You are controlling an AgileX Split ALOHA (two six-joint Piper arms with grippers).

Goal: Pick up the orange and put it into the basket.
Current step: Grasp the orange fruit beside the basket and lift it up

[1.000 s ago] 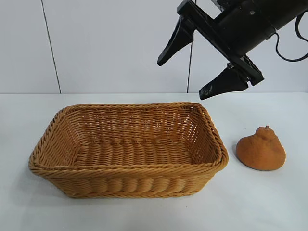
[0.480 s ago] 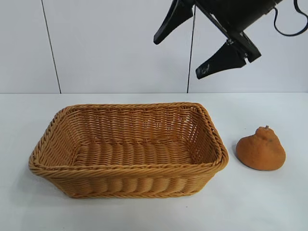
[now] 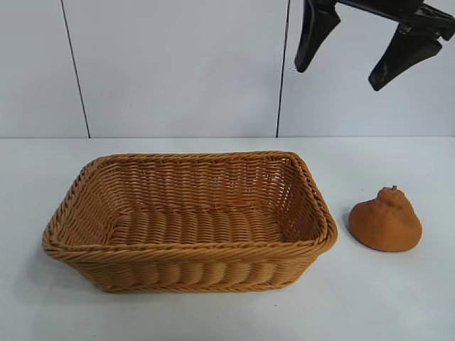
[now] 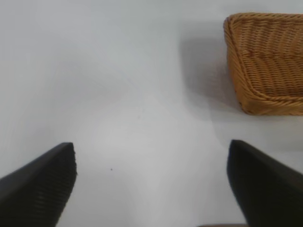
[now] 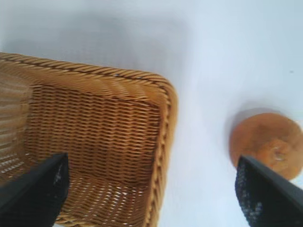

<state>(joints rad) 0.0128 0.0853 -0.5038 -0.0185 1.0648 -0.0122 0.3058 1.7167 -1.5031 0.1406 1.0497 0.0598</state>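
The orange (image 3: pixel 384 220) sits on the table just right of the basket (image 3: pixel 188 249), stem up. Our right gripper (image 3: pixel 362 46) hangs high above it, fingers spread wide, so we must descend. Our left gripper (image 4: pixel 151 184), also spread, hovers left of the basket, farther off.

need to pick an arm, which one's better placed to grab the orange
Right. The right gripper hangs open above the table, near the orange, which shows in its wrist view. The left gripper faces bare table beside the basket.
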